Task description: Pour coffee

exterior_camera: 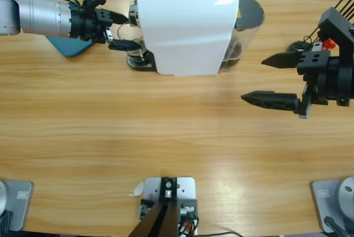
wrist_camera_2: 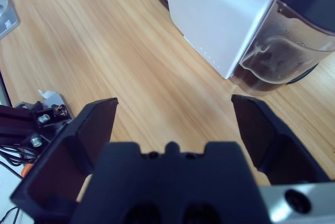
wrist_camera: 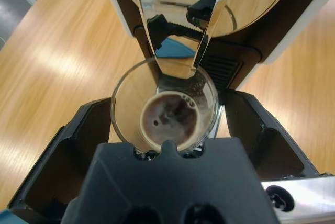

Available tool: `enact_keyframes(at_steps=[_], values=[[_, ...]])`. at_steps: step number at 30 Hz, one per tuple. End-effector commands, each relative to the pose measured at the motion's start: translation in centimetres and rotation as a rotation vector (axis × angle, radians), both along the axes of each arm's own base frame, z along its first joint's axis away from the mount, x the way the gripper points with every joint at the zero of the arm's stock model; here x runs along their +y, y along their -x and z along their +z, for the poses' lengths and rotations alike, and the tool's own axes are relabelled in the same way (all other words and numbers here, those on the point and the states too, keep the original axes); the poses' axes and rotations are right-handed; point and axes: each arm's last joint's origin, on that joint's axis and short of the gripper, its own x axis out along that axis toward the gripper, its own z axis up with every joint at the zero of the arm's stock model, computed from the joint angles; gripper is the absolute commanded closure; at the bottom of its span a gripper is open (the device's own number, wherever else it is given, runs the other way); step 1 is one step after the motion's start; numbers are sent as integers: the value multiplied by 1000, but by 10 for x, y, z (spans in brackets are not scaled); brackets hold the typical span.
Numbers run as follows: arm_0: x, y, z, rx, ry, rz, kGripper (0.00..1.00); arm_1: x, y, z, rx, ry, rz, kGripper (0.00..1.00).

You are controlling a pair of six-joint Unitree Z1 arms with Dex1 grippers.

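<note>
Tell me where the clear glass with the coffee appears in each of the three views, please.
High view: the glass stands upper left, between the left gripper and the white coffee machine.
Left wrist view: centre, seen from above, coffee at its bottom, a black jaw on either side.
Right wrist view: not in it.
Shared landmark: the white coffee machine, in all three.

One white box-shaped coffee machine (exterior_camera: 185, 26) stands on the long wooden surface (exterior_camera: 166, 126), with one smoky clear plastic water tank (wrist_camera_2: 285, 51) at its back. One small clear glass tumbler (wrist_camera: 163, 110) holds dark brown coffee (wrist_camera: 168, 119). Two black two-jawed hands are present, the left hand (exterior_camera: 121, 31) and the right hand (exterior_camera: 274, 79), plus one teal flat object (exterior_camera: 69, 46).
</note>
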Motion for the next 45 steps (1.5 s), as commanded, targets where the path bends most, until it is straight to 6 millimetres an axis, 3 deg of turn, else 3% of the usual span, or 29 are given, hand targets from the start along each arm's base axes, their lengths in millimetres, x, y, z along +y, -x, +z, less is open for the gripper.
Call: enact_keyframes(at_steps=[1, 3, 7, 12, 31, 45], values=[[0, -7, -21, 34, -29, 6, 316, 2, 1, -15, 56, 18, 18, 0], [0, -7, -21, 35, -29, 5, 438, 2, 2, -16, 57, 19, 17, 0], [0, -6, -22, 37, -24, -6, 836, 2, 2, -15, 57, 18, 18, 0], [-1, -6, -23, 42, -23, -8, 1000, 2, 2, -16, 58, 19, 18, 0], [6, -7, -20, 64, 28, -26, 1000, 1, 2, -16, 55, 15, 15, 0], [18, 7, -15, 52, -15, 39, 1000, 1, 2, -16, 54, 13, 16, 0]])
